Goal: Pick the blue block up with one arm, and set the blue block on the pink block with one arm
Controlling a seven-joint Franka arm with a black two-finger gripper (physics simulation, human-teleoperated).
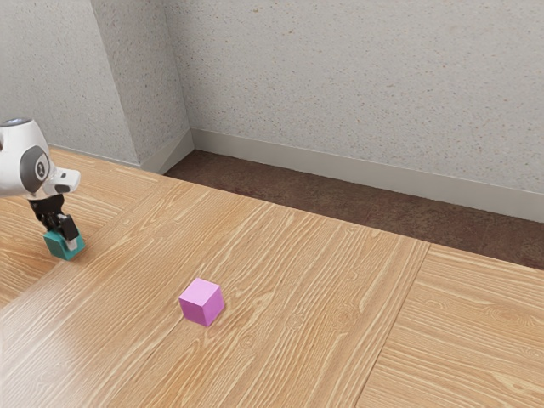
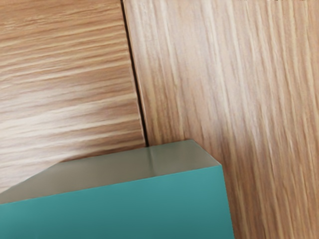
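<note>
Currently at the pick-up step. Blue block (image 1: pixel 62 248) sits well apart from the pink block (image 1: pixel 201 302), toward the exterior view's left and a little farther back on the table (image 1: pixel 340 289). Gripper (image 1: pixel 61 231) is directly over it, black fingers down either side and apparently pinching its upper part. Cannot tell whether it has left the wood. Wrist view: blue block (image 2: pixel 124 206) just under the hand.

Arm pose: wrist low, hand pointing almost straight down.

Next move (judgement): lift clear, carry across to the pink block, centre above its top face, lower squarely. Small target, so an offset release risks a topple.
</note>
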